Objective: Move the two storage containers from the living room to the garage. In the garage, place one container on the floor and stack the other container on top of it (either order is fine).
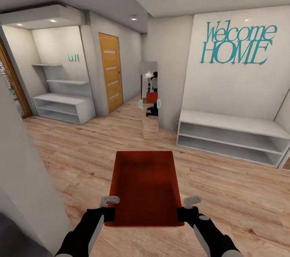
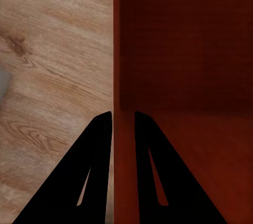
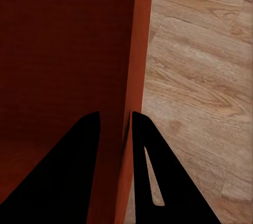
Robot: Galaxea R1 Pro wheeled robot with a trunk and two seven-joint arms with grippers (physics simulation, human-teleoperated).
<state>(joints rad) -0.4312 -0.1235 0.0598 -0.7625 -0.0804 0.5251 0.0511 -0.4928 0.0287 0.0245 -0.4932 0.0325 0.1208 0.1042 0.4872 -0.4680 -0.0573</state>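
Red storage container pinched by both tools (far rim perhaps foreshortened), left tool, right tool.

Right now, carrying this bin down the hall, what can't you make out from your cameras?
- Second storage container: not in sight.
- Garage: not in sight; past the wooden door I cannot tell.
- Floor under the carried storage container: head view, hidden by the bin.
- Mirror: head view, reflection too small for detail.
- Left gripper and right gripper: each straddles a wall; pad contact hidden.
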